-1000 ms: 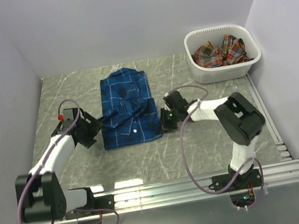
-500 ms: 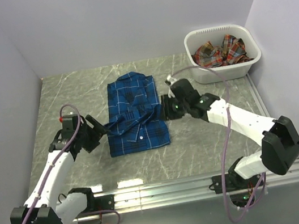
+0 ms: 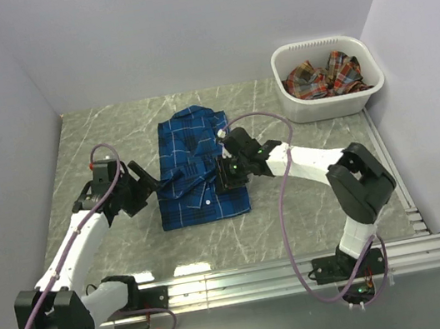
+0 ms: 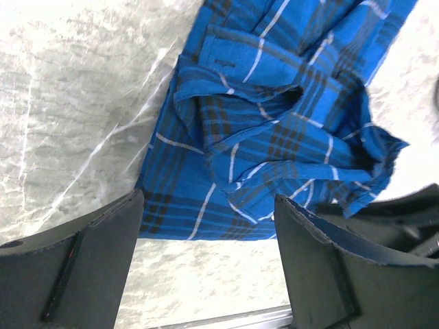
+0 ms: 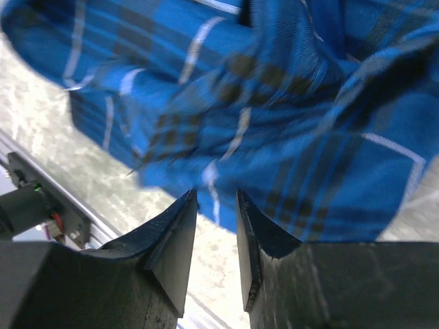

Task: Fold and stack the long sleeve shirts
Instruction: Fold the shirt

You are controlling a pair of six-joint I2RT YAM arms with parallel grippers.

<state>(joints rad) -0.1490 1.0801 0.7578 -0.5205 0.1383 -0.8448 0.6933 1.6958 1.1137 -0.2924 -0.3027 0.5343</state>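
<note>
no readable text, label, brand or number: none on blue plaid shirt (image 3: 198,176), none on basket (image 3: 330,107).

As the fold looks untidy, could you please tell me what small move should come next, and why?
Probably lower the right gripper onto the bunched sleeve and close its jaws, to pull it flat. The sleeve lies rumpled across the blue shirt, and the jaws stand slightly apart near it, holding nothing.

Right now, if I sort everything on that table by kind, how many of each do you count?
Blue plaid shirt: 1
Red-orange plaid bundle, in the basket: 1 (how many shirts it holds cannot be told)
White basket: 1
Robot arms: 2
Total: 5
</note>
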